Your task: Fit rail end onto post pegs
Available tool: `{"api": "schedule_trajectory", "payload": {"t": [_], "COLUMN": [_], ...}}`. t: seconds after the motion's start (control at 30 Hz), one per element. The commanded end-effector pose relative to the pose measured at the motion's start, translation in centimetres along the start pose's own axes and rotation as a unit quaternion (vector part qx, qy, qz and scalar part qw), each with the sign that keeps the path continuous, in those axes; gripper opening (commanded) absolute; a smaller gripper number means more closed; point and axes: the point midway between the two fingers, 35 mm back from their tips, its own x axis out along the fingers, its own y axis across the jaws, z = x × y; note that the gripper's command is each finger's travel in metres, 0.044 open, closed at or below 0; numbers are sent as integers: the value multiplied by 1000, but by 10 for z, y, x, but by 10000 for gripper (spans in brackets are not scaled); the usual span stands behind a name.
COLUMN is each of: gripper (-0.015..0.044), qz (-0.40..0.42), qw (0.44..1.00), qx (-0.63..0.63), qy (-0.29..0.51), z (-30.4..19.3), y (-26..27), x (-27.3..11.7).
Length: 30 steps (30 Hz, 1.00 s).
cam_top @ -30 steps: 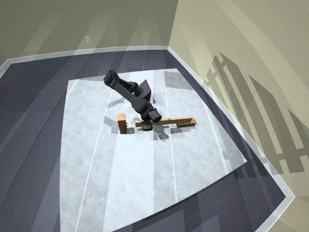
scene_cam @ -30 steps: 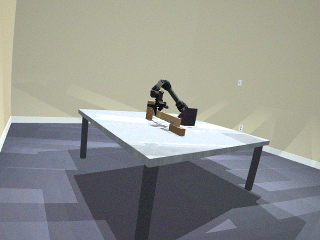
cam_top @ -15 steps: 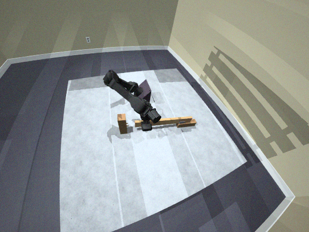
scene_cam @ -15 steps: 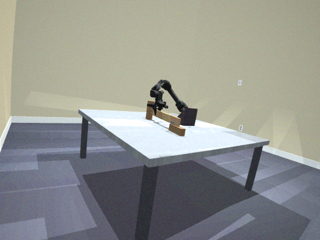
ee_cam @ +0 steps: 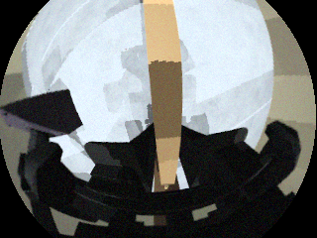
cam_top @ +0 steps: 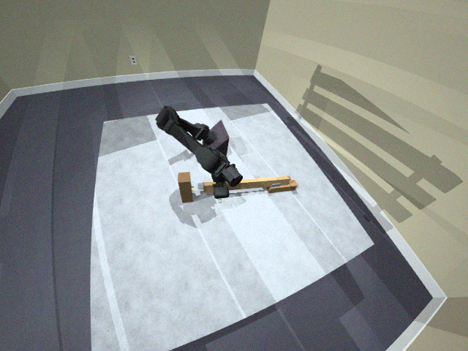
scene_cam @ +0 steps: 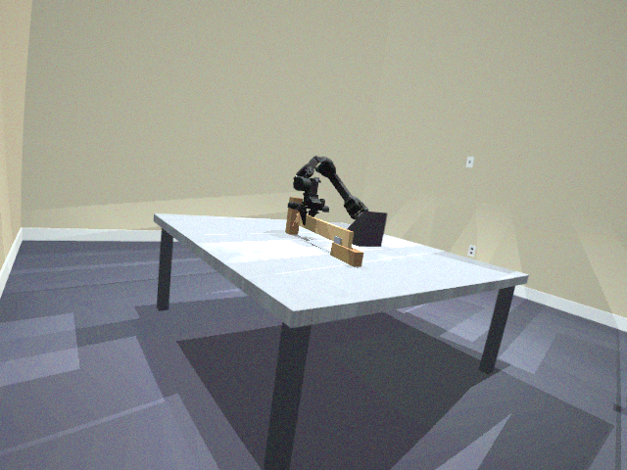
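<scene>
The rail (cam_top: 254,184) (scene_cam: 321,227) (ee_cam: 164,30) runs from near the post to the footboard block (cam_top: 285,188) (scene_cam: 346,254). My gripper (cam_top: 221,189) (scene_cam: 304,218) (ee_cam: 162,124) is shut on the rail close to its near end, which is held above the table. The wooden post (cam_top: 185,189) (scene_cam: 292,218) stands upright; its pegs (cam_top: 192,187) point toward the rail. In the top view a small gap separates the rail's end from the post. The far end lies over the block beside the grey bracket (cam_top: 275,185) (scene_cam: 337,239); how deep it sits is unclear. The end holes are hidden.
The dark angled mount (cam_top: 220,139) (scene_cam: 370,230) (ee_cam: 45,113) stands on the table (cam_top: 151,264) (scene_cam: 227,248) behind the rail. The arm reaches over from there and partly covers the rail from above. Shadows cross the table around the post.
</scene>
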Motion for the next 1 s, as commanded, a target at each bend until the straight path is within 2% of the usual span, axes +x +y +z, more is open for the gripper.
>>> {"api": "schedule_trajectory", "payload": {"t": [0.0, 0.97], "gripper": [0, 0], "qz": [0, 0], "qw": [1000, 1000], "qx": [-2, -2], "qy": [0, 0], "z": [-1, -10], "y": [0, 0], "x": [0, 0]}}
